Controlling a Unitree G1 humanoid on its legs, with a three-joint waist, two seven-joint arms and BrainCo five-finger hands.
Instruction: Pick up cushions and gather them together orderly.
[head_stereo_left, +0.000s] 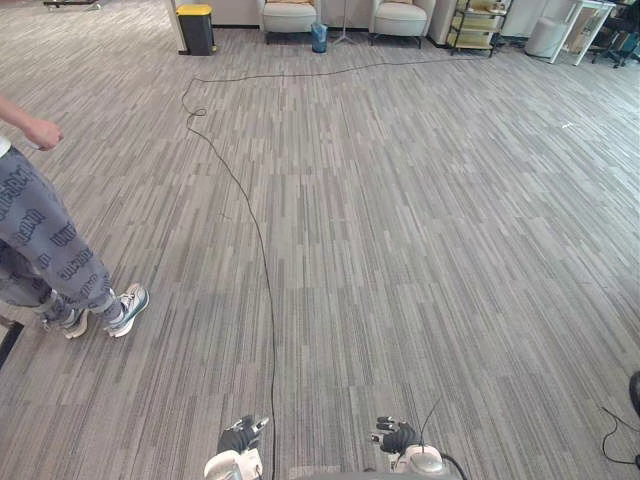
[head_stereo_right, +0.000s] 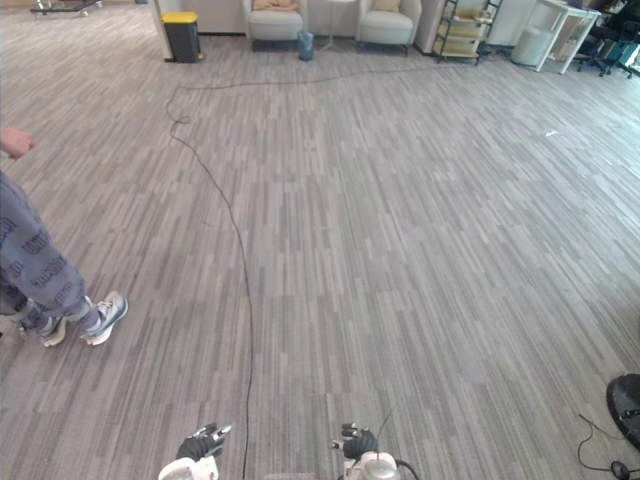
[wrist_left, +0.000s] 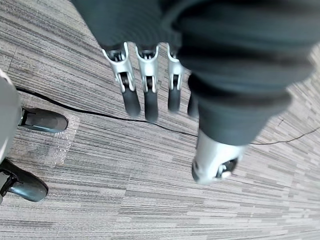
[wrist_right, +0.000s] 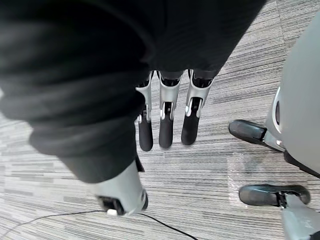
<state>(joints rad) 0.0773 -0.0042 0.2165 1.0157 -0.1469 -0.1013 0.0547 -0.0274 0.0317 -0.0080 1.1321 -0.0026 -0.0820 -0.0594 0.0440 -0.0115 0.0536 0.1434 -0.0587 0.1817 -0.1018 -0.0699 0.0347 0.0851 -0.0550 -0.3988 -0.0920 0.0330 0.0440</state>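
A tan cushion (head_stereo_right: 272, 5) rests on an armchair far across the room, and a second tan cushion (head_stereo_right: 386, 5) sits on the armchair beside it. My left hand (wrist_left: 148, 85) hangs low over grey carpet, fingers straight, holding nothing. My right hand (wrist_right: 167, 115) hangs the same way, open above the carpet. In the eye views the left hand (head_stereo_left: 240, 437) and the right hand (head_stereo_left: 397, 436) sit at the bottom edge, far from the armchairs.
A person (head_stereo_left: 45, 250) in patterned trousers stands at the left. Along the far wall stand a yellow-lidded bin (head_stereo_left: 196, 28), two pale armchairs (head_stereo_left: 289, 16), a small blue bin (head_stereo_left: 319, 37), a shelf cart (head_stereo_left: 478, 22) and a white table (head_stereo_left: 585, 20). A black round base (head_stereo_right: 628, 405) sits at lower right.
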